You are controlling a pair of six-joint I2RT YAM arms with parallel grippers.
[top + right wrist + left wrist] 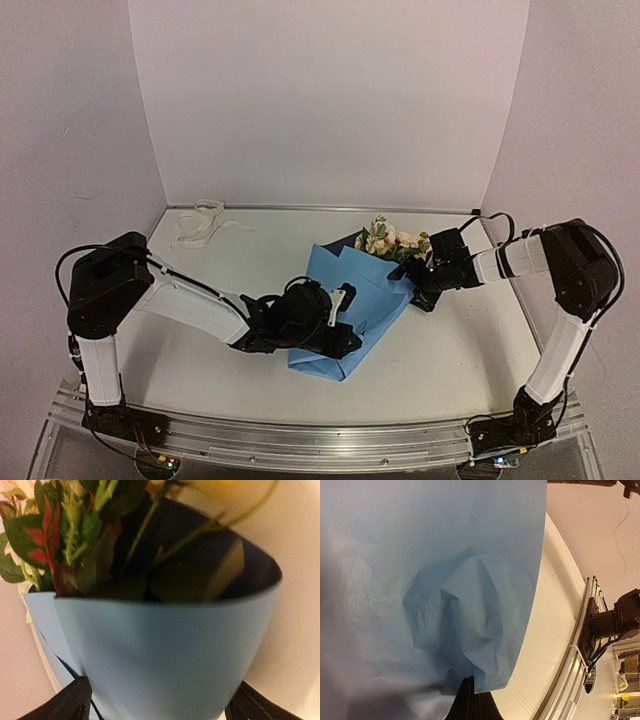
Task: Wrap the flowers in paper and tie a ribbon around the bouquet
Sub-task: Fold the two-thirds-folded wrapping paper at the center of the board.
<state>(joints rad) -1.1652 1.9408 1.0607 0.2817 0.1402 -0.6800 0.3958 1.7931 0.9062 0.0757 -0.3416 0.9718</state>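
Light-blue paper [350, 310] wrapped cone-like round the flowers [390, 240], lying mid-table, blooms out the far end. Off-white ribbon [200, 222] bunched back-left, well apart.

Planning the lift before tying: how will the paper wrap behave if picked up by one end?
Probably floppy: the paper crumples into soft folds near the left gripper's pinch. Likely springy too: its open end holds a loose curve around the flowers, so it may unroll if released.
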